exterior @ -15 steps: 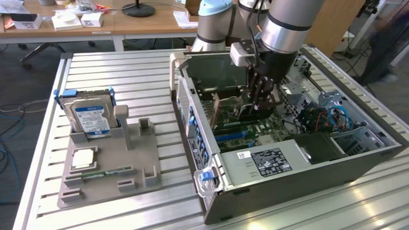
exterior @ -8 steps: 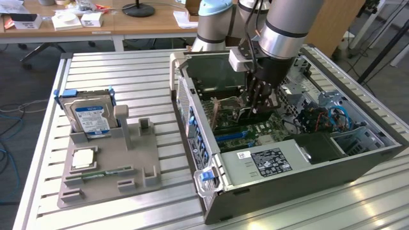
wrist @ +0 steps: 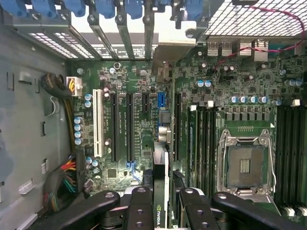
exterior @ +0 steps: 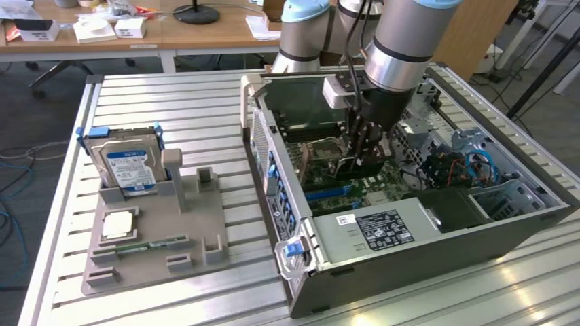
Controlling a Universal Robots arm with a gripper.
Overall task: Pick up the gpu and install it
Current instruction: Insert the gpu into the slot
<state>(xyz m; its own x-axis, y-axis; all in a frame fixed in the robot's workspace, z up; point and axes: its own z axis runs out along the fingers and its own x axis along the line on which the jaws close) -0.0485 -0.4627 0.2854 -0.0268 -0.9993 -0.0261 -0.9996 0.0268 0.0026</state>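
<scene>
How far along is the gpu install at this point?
Done: the gpu is picked up and is inside the open computer case. In hand: the jaws grip it edge-on over the motherboard, close to the long expansion slots. Left: the card does not look pressed into a slot yet, so the seating remains.

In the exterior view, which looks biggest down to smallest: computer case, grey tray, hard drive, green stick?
1. Computer case
2. Grey tray
3. Hard drive
4. Green stick
None look alike in size.
</scene>
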